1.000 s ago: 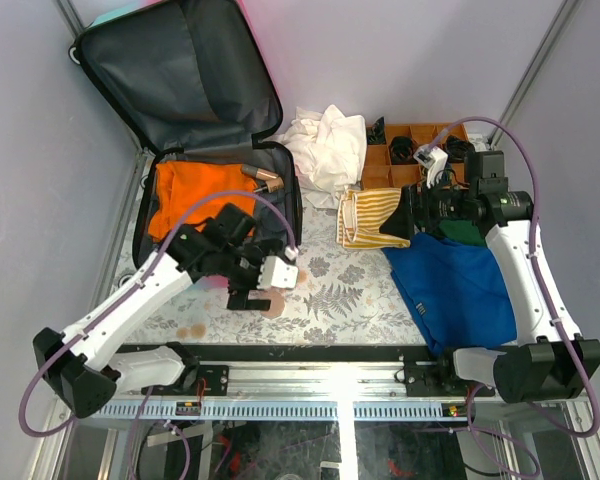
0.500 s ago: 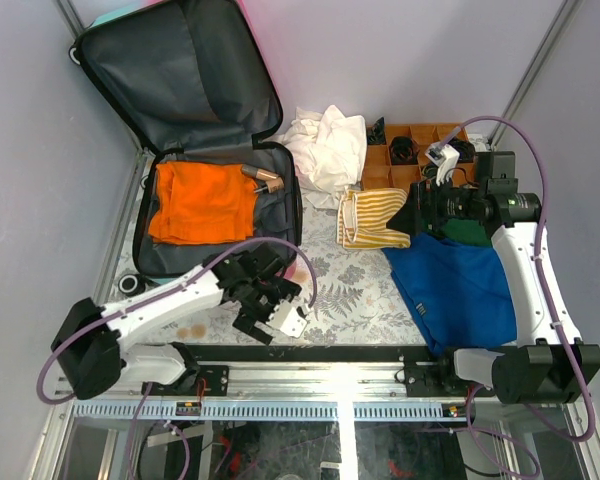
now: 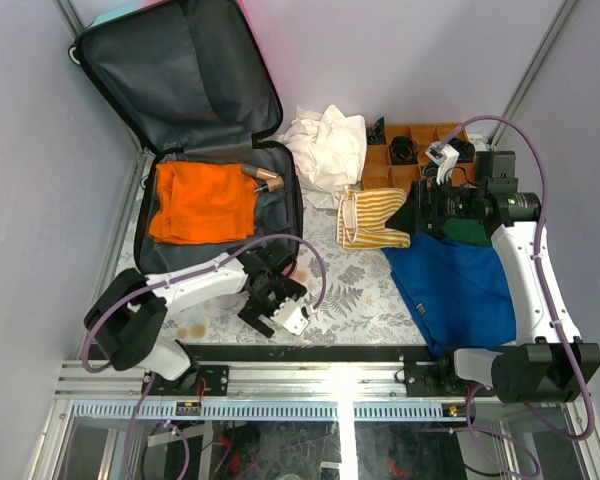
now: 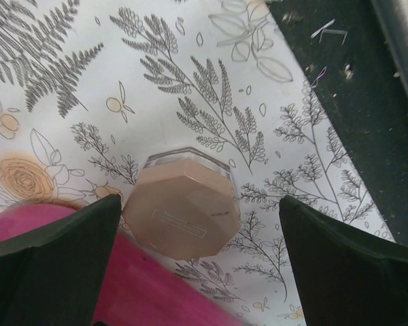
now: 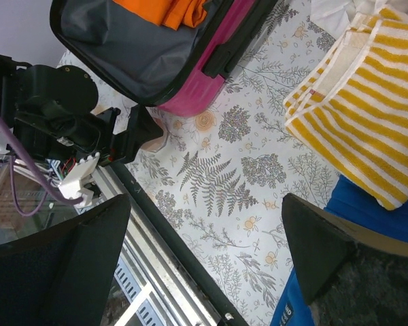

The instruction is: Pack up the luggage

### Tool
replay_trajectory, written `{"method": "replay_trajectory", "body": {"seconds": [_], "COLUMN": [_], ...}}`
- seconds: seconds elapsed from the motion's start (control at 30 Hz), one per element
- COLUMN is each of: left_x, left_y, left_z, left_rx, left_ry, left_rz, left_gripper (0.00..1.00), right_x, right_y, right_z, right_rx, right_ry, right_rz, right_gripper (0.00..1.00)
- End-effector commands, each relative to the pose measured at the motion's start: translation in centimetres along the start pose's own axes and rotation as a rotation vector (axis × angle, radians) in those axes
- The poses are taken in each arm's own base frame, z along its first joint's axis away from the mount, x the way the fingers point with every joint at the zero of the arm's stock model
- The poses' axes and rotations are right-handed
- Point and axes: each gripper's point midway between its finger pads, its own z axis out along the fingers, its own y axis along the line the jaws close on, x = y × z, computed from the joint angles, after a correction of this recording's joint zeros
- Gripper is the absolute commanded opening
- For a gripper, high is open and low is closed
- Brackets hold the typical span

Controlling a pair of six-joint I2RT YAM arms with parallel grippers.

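The luggage point(image 3: 180, 80) lies open at the back left, its grey-lined lid against the wall. Its base holds an orange cloth point(image 3: 195, 200) and a copper tube point(image 3: 265, 180). Its pink shell shows in the right wrist view point(image 5: 204, 88) and the left wrist view point(image 4: 88, 278). My left gripper point(image 3: 270, 300) is open, low by the suitcase's front corner. A beige octagonal jar point(image 4: 183, 210) lies on the table between its fingers, untouched. My right gripper point(image 3: 405, 215) is open and empty above a yellow striped towel point(image 3: 372, 218).
A white cloth point(image 3: 325, 140) lies behind the towel. A blue cloth point(image 3: 460, 285) and a dark green one point(image 3: 470, 232) lie under the right arm. An orange compartment tray point(image 3: 410, 150) stands at the back right. The black front rail point(image 5: 183, 238) borders the table.
My left arm has lowered its gripper almost straight down by the suitcase's front corner. The right arm has barely moved.
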Motion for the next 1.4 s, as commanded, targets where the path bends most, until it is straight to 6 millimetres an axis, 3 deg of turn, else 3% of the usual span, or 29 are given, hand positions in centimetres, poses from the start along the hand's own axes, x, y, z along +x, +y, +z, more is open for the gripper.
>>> {"method": "replay_trajectory", "body": {"seconds": [0.0, 0.13, 0.4, 0.5, 0.7, 0.83, 0.97, 1.17, 1.37], "left_x": [1.8, 1.8, 2.1, 1.3, -2.2, -4.9, -5.6, -3.4, 4.8], "left_y": [2.2, 1.8, 0.9, 1.0, 0.3, -0.7, 0.1, 4.7, 10.5], "left_z": [-0.1, 0.5, 0.5, -0.3, -3.8, -7.3, -10.6, -15.7, -18.6], "left_rx": [-0.045, -0.017, -0.083, -0.118, -0.178, -0.191, -0.238, -0.391, -0.515], "left_ry": [0.056, 0.050, 0.096, 0.073, -0.030, -0.122, -0.112, -0.170, -0.140], "left_rz": [0.045, 0.037, 0.074, 0.072, 0.067, 0.022, -0.096, -0.335, -0.598], "left_gripper": [0.95, 0.85, 0.81, 0.68, 0.49, 0.44, 0.41, 0.41, 0.41], "right_x": [-0.9, -0.8, -0.8, -0.9, -1.1, -1.0, -0.7, -0.6, -0.7], "right_y": [0.3, 0.2, 0.4, 0.5, 0.9, 1.1, 1.3, 1.1, 0.6], "right_z": [0.1, 0.2, 0.3, 0.2, -0.1, -0.2, -0.2, 0.1, 0.2], "right_rx": [-0.036, -0.035, -0.043, -0.044, -0.048, -0.051, -0.063, -0.069, -0.052], "right_ry": [-0.028, -0.025, -0.030, -0.033, -0.042, -0.045, -0.047, -0.042, -0.033], "right_rz": [-0.005, 0.000, 0.007, 0.005, 0.000, -0.002, 0.003, 0.015, 0.016], "right_gripper": [0.99, 0.99, 1.00, 0.99, 0.99, 0.99, 0.99, 0.99, 0.99]}}
